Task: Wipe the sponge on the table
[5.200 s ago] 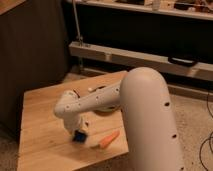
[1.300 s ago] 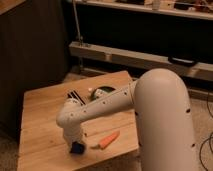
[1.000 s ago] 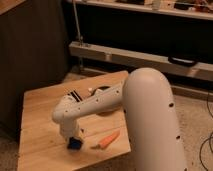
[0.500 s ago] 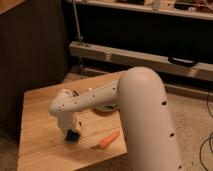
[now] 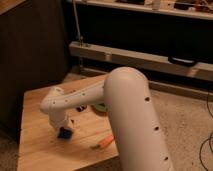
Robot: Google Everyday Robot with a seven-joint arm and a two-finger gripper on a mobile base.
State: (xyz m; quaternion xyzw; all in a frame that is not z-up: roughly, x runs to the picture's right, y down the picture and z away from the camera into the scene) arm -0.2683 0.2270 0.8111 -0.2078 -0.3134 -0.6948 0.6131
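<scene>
Table (image 5: 35,150): light plank top, seams visible, left and near edges in plain view. The far-right portion is hidden behind the large white arm (image 5: 130,115).

Sponge (image 5: 64,134): small dark blue block resting on the table in the left-centre of the top. It lies well in from the left edge and well in from the near edge, with bare planks on both those sides.

Gripper (image 5: 63,128): pointed down, directly over the sponge and meeting its top. Whether the claw is spread or clamped on the sponge cannot be told from this view.

Carrot (image 5: 105,142): orange, lying flat to the right of the sponge and apart from it, near the table's near-right edge. It is the closest item on that side.

Green item (image 5: 101,108): on the table behind the arm, partly covered by it, apart from the sponge. A small dark object (image 5: 80,107) sits just beside it, too indistinct to identify.

Surroundings: a dark cabinet (image 5: 35,45) stands close along the table's left and far sides; speckled floor (image 5: 190,125) lies open to the right
</scene>
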